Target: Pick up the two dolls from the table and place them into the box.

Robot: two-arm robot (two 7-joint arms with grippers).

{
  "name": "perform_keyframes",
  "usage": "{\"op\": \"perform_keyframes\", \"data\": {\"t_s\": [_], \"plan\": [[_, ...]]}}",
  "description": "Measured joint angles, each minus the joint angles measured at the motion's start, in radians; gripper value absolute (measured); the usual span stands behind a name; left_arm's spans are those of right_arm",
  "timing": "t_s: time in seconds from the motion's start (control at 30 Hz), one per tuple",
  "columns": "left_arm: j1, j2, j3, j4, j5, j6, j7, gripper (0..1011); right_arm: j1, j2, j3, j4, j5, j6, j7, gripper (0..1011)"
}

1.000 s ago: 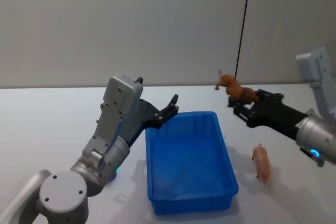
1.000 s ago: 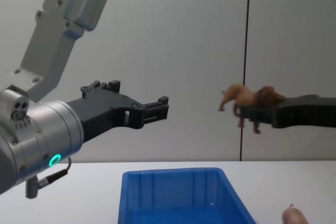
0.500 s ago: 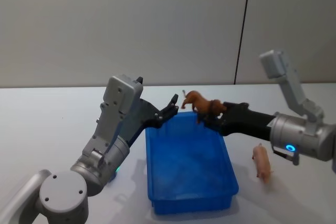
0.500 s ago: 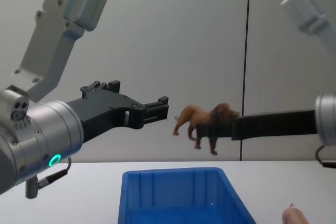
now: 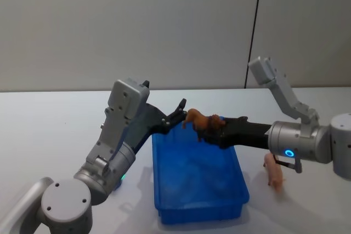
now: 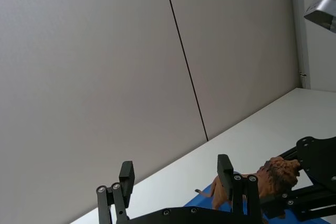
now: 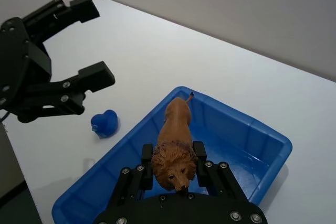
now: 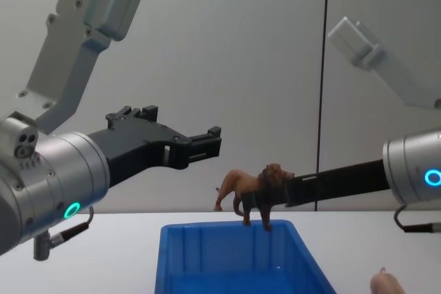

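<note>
The brown lion doll [image 5: 201, 121] [image 8: 249, 187] hangs over the far end of the blue box [image 5: 197, 213] [image 8: 227, 233], its feet near rim height. My right gripper [image 5: 213, 131] [image 7: 174, 157] is shut on its mane end, seen from above as the lion doll [image 7: 177, 119] over the box [image 7: 273, 136]. The pale pink doll [image 5: 272, 171] [image 8: 386, 283] lies on the white table [image 5: 49, 130] right of the box. My left gripper [image 5: 179, 113] [image 8: 208, 144] [image 6: 176, 166] is held open and empty, raised at the box's far left corner.
A small blue object [image 7: 105, 123] lies on the table beside the box, on its left-gripper side. The grey wall with a dark vertical seam [image 5: 252, 42] rises behind the table. In the left wrist view the lion doll [image 6: 270, 174] shows just beyond the open fingers.
My right arm carried the lion doll leftward and down, from right of the box to over its far end. The left arm and pink doll stayed still.
</note>
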Motion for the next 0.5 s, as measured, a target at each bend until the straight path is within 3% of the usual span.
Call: {"op": "perform_keyframes", "data": {"t_s": [0.27, 0.5], "plan": [[0.0, 0.0, 0.0, 0.0, 0.0, 0.0, 0.0, 1001, 0.01, -0.001, -0.008, 0.014, -0.021, 0.021, -0.005, 443], [0.0, 0.0, 0.0, 0.0, 0.0, 0.0, 0.0, 1001, 0.015, -0.001, -0.013, 0.021, -0.031, 0.03, -0.005, 652]]}}
